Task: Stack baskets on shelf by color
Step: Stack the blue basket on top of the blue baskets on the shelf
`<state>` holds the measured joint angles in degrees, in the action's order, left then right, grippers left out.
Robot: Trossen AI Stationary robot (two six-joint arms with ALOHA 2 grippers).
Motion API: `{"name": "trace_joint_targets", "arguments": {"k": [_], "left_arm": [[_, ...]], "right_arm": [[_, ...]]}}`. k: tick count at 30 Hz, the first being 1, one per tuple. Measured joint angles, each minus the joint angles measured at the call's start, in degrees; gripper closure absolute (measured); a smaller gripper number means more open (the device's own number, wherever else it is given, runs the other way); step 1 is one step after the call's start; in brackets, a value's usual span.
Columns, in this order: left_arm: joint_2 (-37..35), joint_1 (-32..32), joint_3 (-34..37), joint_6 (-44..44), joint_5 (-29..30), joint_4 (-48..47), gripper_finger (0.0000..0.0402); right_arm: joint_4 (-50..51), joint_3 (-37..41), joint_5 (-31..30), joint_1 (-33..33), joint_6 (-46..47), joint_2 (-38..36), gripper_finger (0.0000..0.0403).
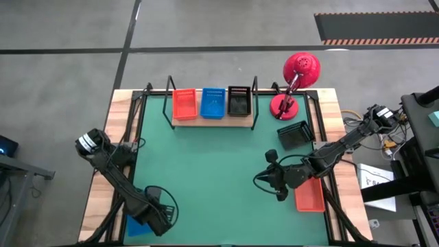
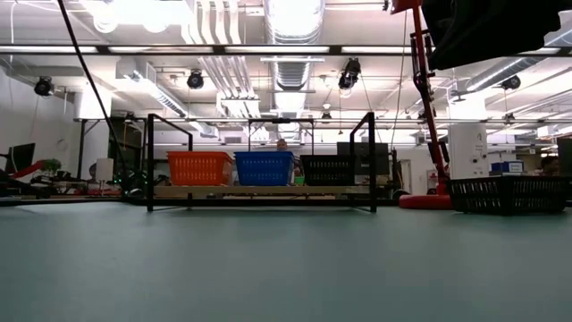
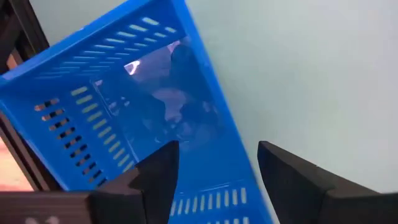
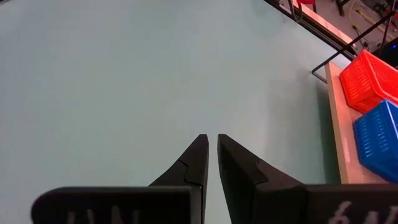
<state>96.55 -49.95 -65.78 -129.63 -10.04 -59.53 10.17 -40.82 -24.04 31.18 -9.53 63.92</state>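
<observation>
The shelf stands at the mat's far edge with one orange basket, one blue and one black on its board. My left gripper is open at the near left corner over another blue basket. One finger stands over its inside, the other over the mat, and the long wall runs between them. My right gripper is shut and holds nothing, hovering over bare mat right of centre.
A black basket rests on the mat near the red lamp. An orange basket lies at the mat's near right edge beside my right arm. Bare green mat spreads across the middle.
</observation>
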Motion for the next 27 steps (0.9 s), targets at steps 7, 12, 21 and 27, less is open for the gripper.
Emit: {"name": "trace_joint_targets", "arguments": {"k": [7,12,21,27], "left_arm": [[0.0,0.0,2.6,2.0,0.0,0.5,0.0241],[0.0,0.0,3.6,4.0,0.0,0.6,0.0320],[0.0,3.1,1.3,26.6,5.4,1.7,0.0395],[0.1,9.8,0.5,68.2,15.2,14.9,0.0400]], "right_arm": [[-0.2,0.0,0.0,0.0,0.6,0.0,0.0376],[-0.2,0.0,0.0,0.0,0.5,0.0,0.0376],[-0.2,0.0,0.0,0.0,-0.3,0.0,0.0376],[-0.3,0.0,0.0,0.0,0.0,0.0,0.0376]]}}
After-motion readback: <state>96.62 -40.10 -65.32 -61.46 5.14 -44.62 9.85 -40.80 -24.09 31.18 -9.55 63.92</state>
